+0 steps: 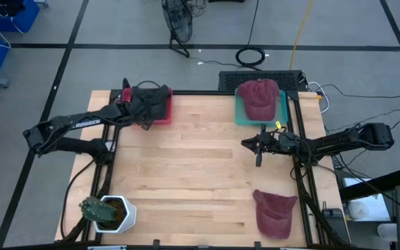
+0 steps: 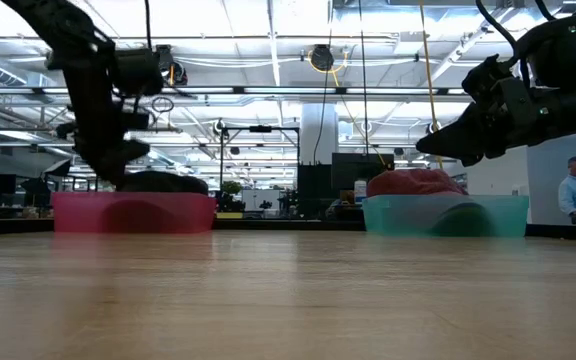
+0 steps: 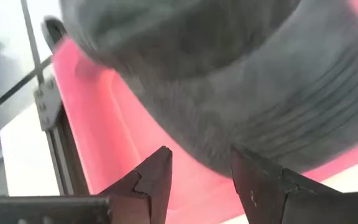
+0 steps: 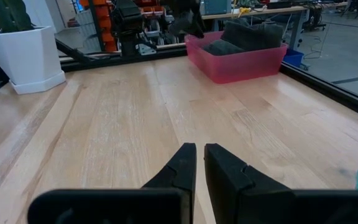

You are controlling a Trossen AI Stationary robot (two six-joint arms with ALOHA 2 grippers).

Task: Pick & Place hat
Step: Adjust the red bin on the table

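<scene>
From above, you see the left end effector (image 1: 146, 104) over the pink tray (image 1: 164, 118) at the desk's (image 1: 200, 173) far left corner, right on the dark hat (image 1: 155, 97) lying in that tray. The right end effector (image 1: 247, 143) hangs over bare wood toward the right edge, just in front of the teal tray (image 1: 240, 117) that carries a maroon hat (image 1: 258, 97). A second maroon hat (image 1: 275, 212) lies at the near right corner, and a white pot with a cactus (image 1: 110, 212) stands at the near left corner.

At desk level, the left end effector (image 2: 118, 165) reaches down to the dark hat (image 2: 163, 183) in the pink tray (image 2: 133, 212); the right end effector (image 2: 433, 145) is raised beside the teal tray (image 2: 446, 214).

Your left wrist camera shows the fingers (image 3: 157, 177) parted to a medium gap, the dark hat's (image 3: 229, 81) edge just beyond the tips, not clamped between them.

Your right wrist camera shows its fingers (image 4: 182, 163) nearly together, holding nothing, pointing across the wood toward the pink tray (image 4: 241, 62).
</scene>
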